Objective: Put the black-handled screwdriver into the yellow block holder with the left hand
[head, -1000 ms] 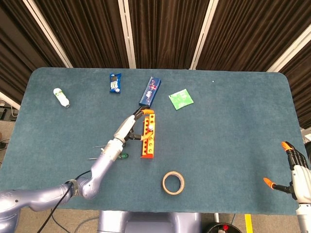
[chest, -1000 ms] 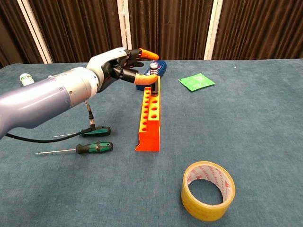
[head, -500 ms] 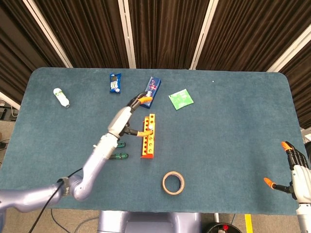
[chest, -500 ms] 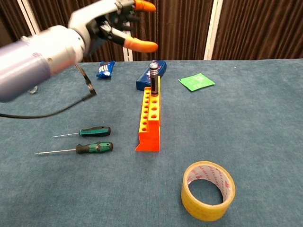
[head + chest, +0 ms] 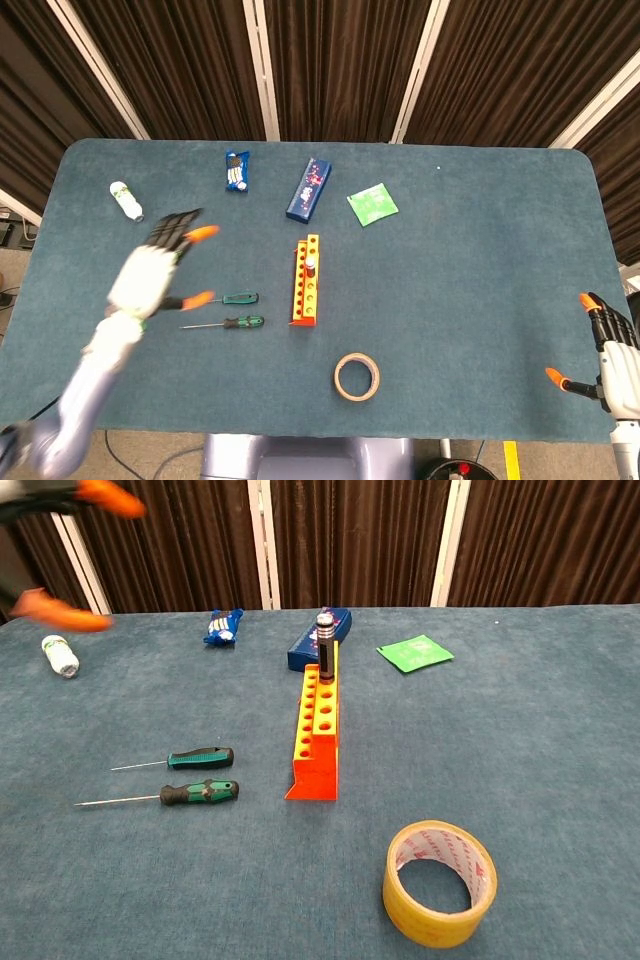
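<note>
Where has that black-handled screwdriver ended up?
The black-handled screwdriver stands upright in the middle part of the yellow block holder at mid-table, just in front of the blue box.

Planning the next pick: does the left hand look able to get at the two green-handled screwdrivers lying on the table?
Probably yes: the open left hand hovers just beside the green-handled screwdrivers, nothing between.

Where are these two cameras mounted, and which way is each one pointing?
Head view: sits high, looking almost straight down on the table; shows the left hand, fingers spread, and the right hand at the lower right edge.
Chest view: sits low at the table's near edge, looking across to the curtains; only blurred orange fingertips show.
Shared: block holder with the black-handled screwdriver, tape roll.
</note>
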Tool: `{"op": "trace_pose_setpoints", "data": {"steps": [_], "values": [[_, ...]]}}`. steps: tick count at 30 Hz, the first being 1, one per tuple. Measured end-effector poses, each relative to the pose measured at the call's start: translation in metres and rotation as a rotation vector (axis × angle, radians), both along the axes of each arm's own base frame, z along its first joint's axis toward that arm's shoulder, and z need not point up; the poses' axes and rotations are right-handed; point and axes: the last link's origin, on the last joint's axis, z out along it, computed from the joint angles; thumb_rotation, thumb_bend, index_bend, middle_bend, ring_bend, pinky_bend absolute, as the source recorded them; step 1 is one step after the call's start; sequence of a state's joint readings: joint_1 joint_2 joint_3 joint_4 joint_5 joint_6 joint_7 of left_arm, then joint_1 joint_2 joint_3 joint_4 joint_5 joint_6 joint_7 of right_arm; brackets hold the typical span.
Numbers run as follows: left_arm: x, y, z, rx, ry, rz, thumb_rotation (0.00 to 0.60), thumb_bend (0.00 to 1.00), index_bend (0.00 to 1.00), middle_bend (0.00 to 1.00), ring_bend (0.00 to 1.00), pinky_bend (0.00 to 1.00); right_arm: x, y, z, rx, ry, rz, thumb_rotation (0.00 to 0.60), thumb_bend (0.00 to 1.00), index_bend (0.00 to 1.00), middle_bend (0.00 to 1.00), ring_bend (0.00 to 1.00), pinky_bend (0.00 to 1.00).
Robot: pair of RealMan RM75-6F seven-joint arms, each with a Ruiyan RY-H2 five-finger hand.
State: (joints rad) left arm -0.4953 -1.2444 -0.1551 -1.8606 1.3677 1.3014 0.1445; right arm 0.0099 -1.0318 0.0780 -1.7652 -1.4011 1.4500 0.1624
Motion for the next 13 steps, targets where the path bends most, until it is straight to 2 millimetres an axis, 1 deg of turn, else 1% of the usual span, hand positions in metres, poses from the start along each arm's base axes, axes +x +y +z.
{"op": "trace_pose_setpoints", "data": {"steps": [5, 8, 10, 13], "values": [[-0.045, -0.047, 0.021, 0.101, 0.146, 0.066, 0.6, 0.13, 0.15, 0.0, 0.0, 0.0, 0.001, 0.0, -0.001, -0.005, 0.03, 0.013, 0.6, 0.03, 0.0, 0.0, 0.0, 0.0], [-0.07, -0.073, 0.03, 0.136, 0.229, 0.109, 0.6, 0.13, 0.1, 0.0, 0.0, 0.0, 0.001, 0.0, -0.002, -0.002, 0.043, 0.02, 0.6, 0.03, 0.0, 0.0, 0.0, 0.0], [-0.087, -0.087, 0.034, 0.148, 0.295, 0.15, 0.6, 0.13, 0.06, 0.0, 0.0, 0.0, 0.001, 0.0, -0.003, 0.001, 0.05, 0.022, 0.6, 0.03, 0.0, 0.0, 0.0, 0.0], [-0.102, -0.099, 0.04, 0.175, 0.366, 0.168, 0.6, 0.13, 0.02, 0.0, 0.0, 0.0, 0.001, 0.001, -0.003, 0.002, 0.058, 0.026, 0.6, 0.03, 0.0, 0.0, 0.0, 0.0]]}}
